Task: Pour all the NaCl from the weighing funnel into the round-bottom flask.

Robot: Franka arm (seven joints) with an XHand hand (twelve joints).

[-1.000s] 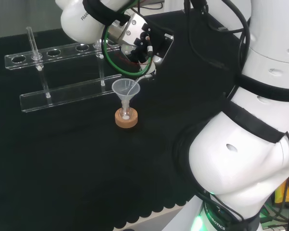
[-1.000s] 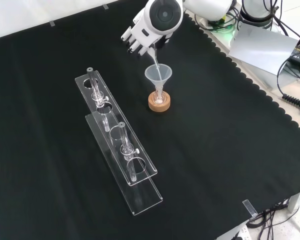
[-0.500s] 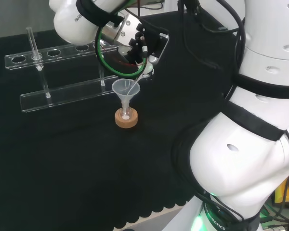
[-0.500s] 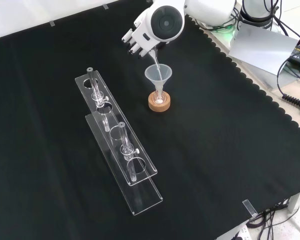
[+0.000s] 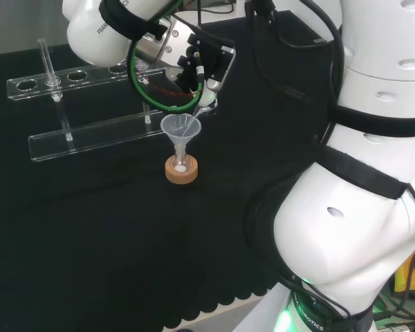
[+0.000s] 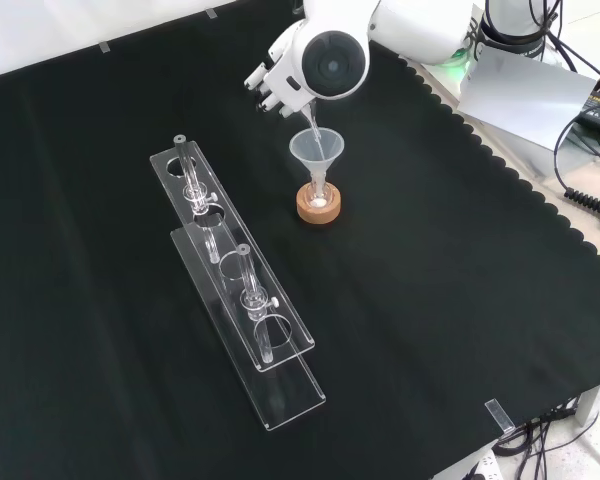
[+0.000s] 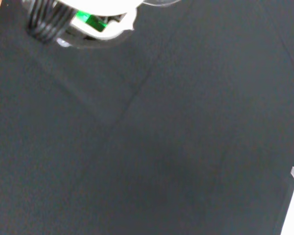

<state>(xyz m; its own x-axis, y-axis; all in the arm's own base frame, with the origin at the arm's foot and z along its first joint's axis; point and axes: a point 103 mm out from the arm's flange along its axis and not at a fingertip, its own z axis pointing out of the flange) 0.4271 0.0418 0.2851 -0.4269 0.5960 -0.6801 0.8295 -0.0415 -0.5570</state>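
Robot hand (image 6: 272,85) curled round a clear weighing funnel (image 6: 311,128), held just above a plastic funnel (image 6: 316,152). Weighing funnel's long axis is steeply tilted, spout pointing down from the robot hand into the plastic funnel's mouth. Below that, the flask (image 6: 319,198) sits in a cork ring (image 6: 318,207) on the worktop (image 6: 430,280), with white powder (image 5: 182,168) in it.

the white arm (image 5: 360,159) bent over the bench and reached to the left in the head view. its round grey cap (image 6: 332,66) faced the front camera. the hand (image 6: 272,80) sat just left of that cap, its fingers curled and pointing down.
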